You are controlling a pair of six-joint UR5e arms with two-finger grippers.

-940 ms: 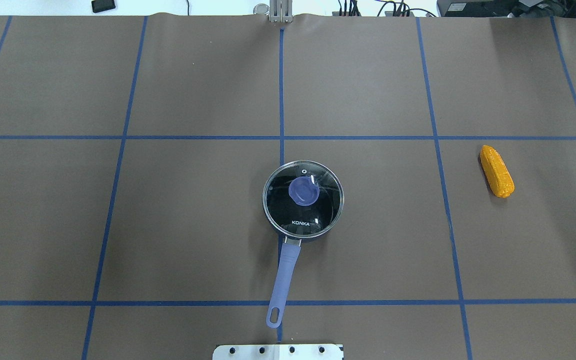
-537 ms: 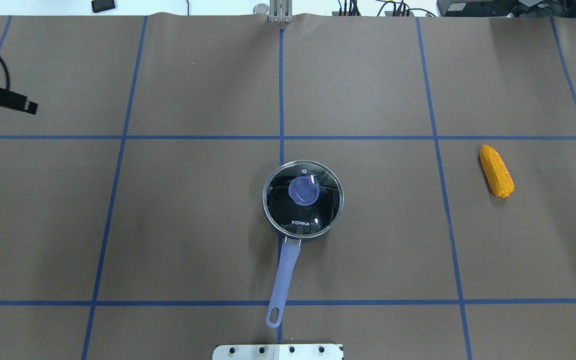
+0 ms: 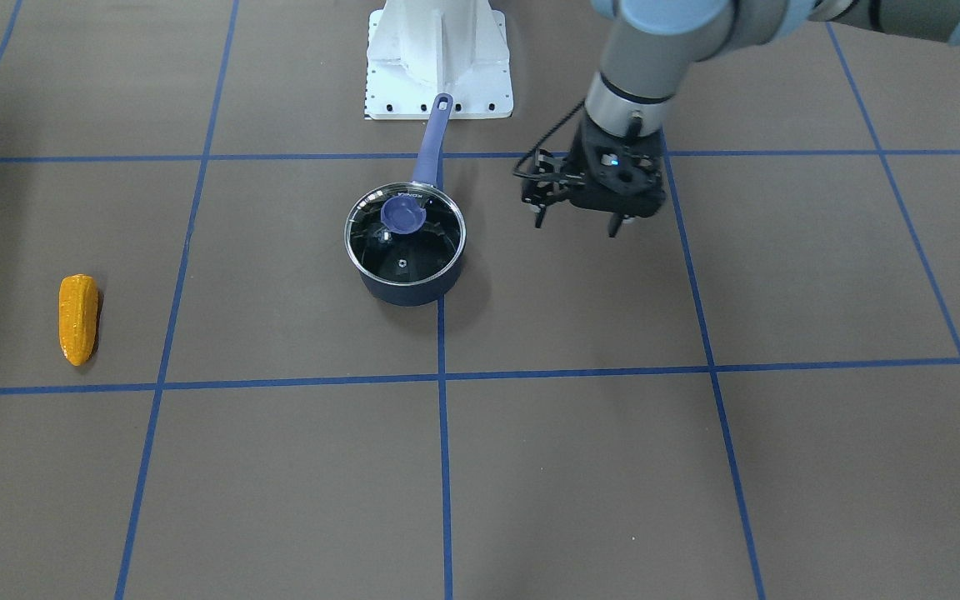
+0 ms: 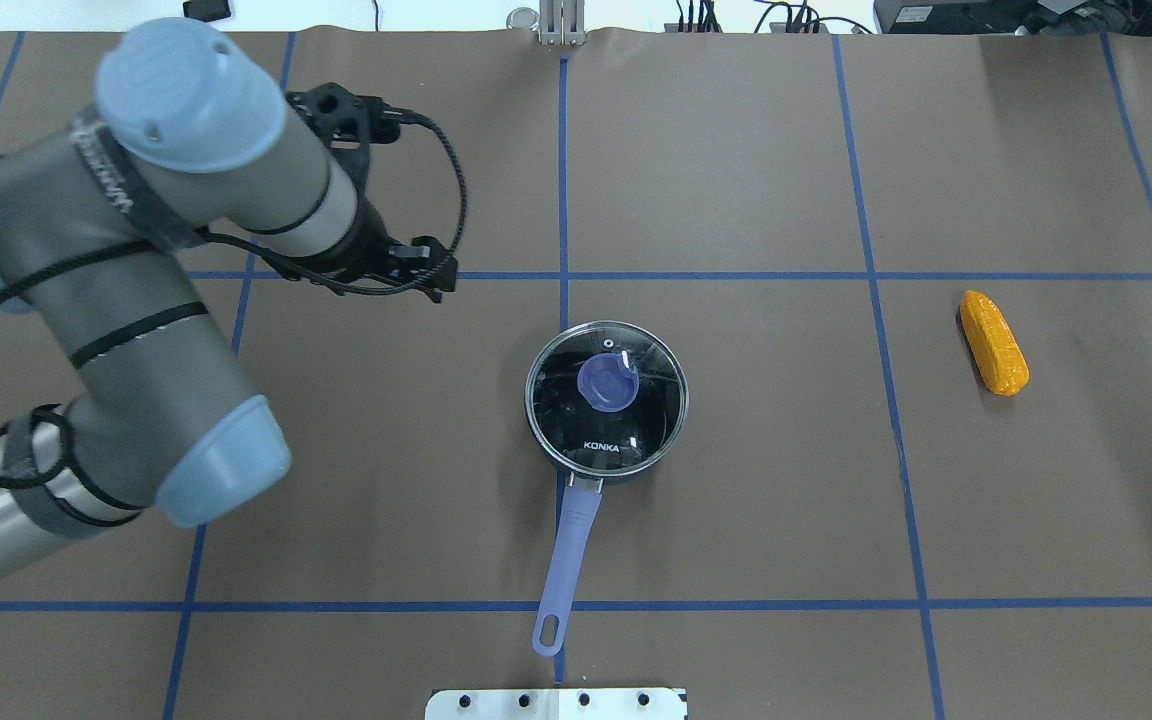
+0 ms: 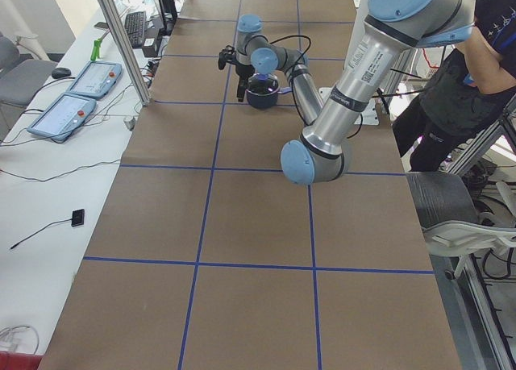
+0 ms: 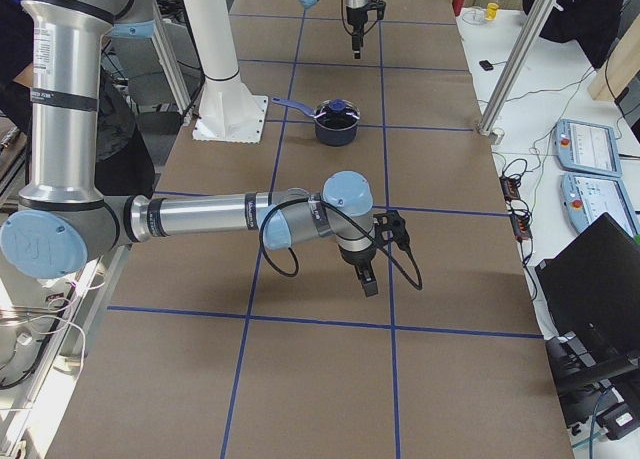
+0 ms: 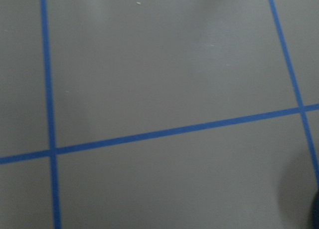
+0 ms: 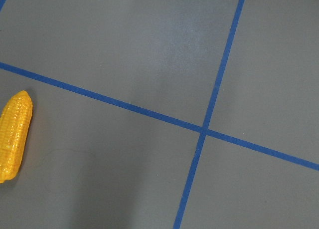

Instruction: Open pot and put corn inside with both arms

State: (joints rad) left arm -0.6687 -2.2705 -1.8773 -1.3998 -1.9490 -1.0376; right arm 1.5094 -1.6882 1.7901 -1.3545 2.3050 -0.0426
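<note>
The dark blue pot [image 4: 571,545] stands mid-table with its glass lid [image 4: 608,430] on and its long handle pointing toward my base. It also shows in the front view [image 3: 405,292]. My left gripper [image 3: 577,223] hangs open and empty above the table beside the pot, apart from it, and shows in the overhead view [image 4: 431,280] to the pot's far left. The orange-yellow corn [image 4: 993,342] lies on the table far to the right, also in the front view [image 3: 78,319] and the right wrist view [image 8: 14,134]. My right gripper [image 6: 366,279] shows in the right side view, empty, and I cannot tell whether it is open or closed.
My white base plate [image 3: 438,58] sits just behind the pot handle's end. Blue tape lines grid the brown table cover [image 4: 736,500]. A person [image 5: 459,72] stands beside the table near my base. Control tablets [image 6: 590,144] lie off the table's far side.
My left arm has swung in from the left edge of the overhead view toward the pot. The pot, lid and corn have not moved.
</note>
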